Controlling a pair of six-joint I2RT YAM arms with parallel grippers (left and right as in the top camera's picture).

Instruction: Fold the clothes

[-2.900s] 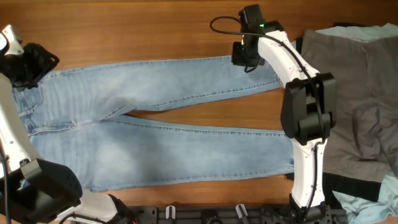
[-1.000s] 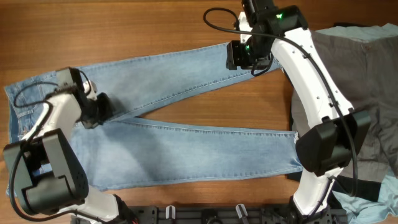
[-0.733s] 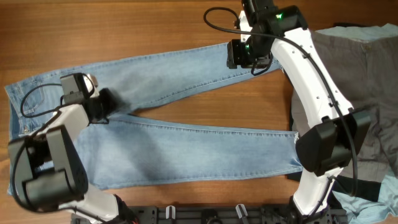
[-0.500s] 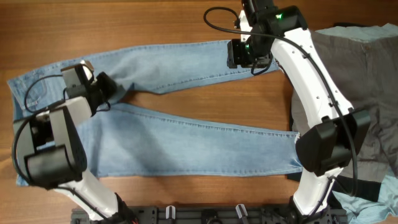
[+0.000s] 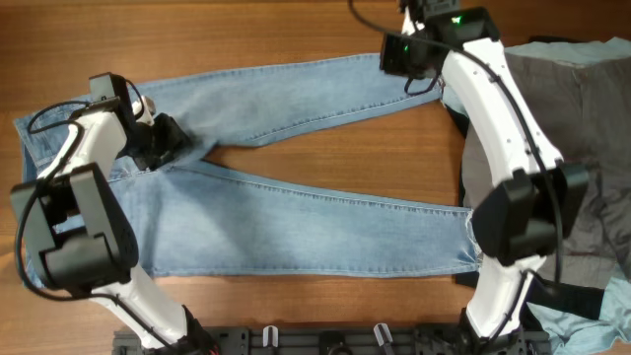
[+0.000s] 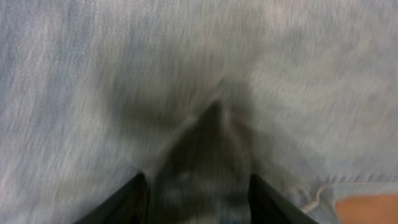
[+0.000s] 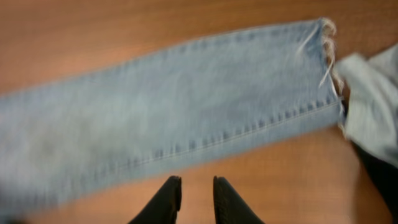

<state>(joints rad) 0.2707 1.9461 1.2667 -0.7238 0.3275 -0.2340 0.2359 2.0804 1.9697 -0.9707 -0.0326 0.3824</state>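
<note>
The light-blue jeans (image 5: 296, 227) lie flat on the wooden table, waist at the left, both legs running right. My left gripper (image 5: 166, 144) sits at the crotch and is half open on the denim; the left wrist view shows blurred denim (image 6: 93, 81) bunched between its fingers (image 6: 199, 196). My right gripper (image 5: 396, 55) hovers by the far leg's hem end. In the right wrist view its fingers (image 7: 196, 190) are nearly together, empty, over bare wood, with the jeans leg (image 7: 186, 106) beyond them.
Large grey shorts (image 5: 582, 128) lie at the right, close to the jeans' hems. A black garment (image 5: 577, 291) and a pale-blue one (image 5: 601, 320) lie at the bottom right. Bare wood (image 5: 197, 39) shows along the far side.
My left gripper has dragged the crotch up and left, shifting the waist and lower leg. My right gripper has risen and moved toward the far edge, off the upper leg.
</note>
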